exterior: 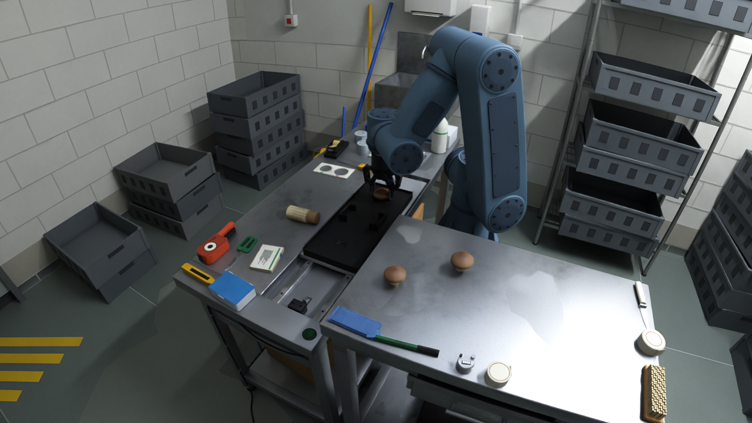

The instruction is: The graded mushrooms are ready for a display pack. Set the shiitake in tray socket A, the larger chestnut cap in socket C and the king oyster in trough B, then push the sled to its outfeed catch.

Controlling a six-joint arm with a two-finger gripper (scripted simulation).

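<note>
The black tray sled sits on its rails on the narrow bench, and at its far end my gripper is open around the dark brown shiitake, which sits in the tray's far socket. The king oyster lies on its side on the bench left of the tray. Two chestnut caps stand on the big table to the right: one farther back, the other nearer the tray.
The large steel table carries a blue scraper, a pen, small tins and a brush along its near edge. A red tool, a card and a blue box lie on the bench's near end. Crates stand on the floor.
</note>
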